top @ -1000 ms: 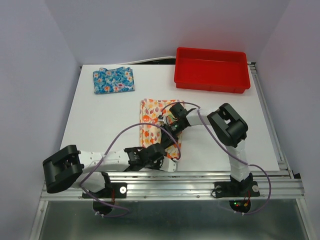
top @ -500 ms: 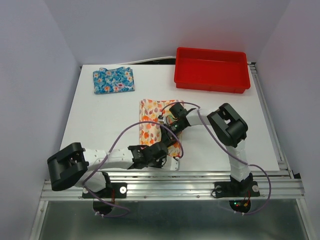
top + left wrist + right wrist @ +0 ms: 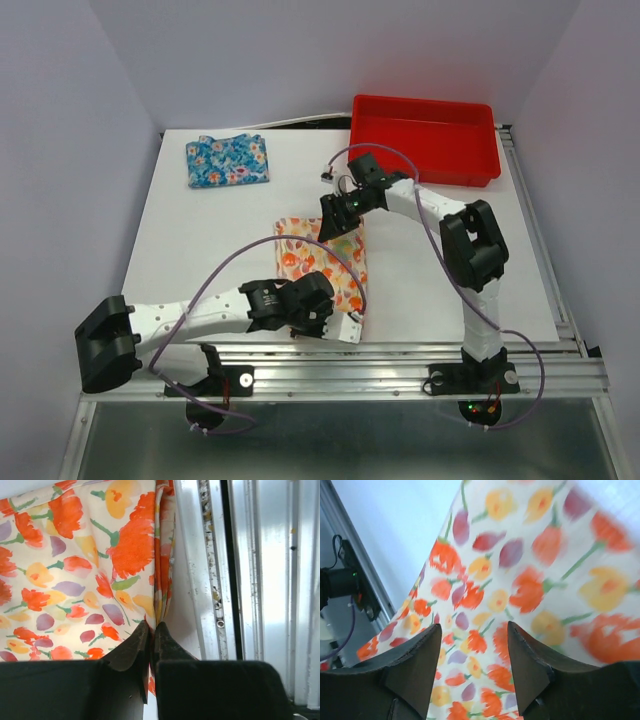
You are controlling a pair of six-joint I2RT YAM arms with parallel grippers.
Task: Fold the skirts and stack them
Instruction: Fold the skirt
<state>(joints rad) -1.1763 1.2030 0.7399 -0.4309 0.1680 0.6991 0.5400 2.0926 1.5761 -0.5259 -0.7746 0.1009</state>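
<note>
The white table (image 3: pixel 200 240) carries a red tray (image 3: pixel 420 172) at its far right corner. The cream skirt (image 3: pixel 340 270) lies near the table's near edge, between the arms. The blue skirt (image 3: pixel 227 162) lies folded at the far left, well apart from it. The left gripper (image 3: pixel 151 626) is clamped on the cream skirt's folded near-right edge, beside the metal rail (image 3: pixel 215 580). The right gripper (image 3: pixel 474 630) is over the cream skirt's far edge, jaws apart, holding nothing.

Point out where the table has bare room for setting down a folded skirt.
Bare table between blue skirt and left arm; also right of the cream skirt, toward the red tray, partly under the right arm. Crowded: centre, with left gripper and right gripper at the cream skirt.
</note>
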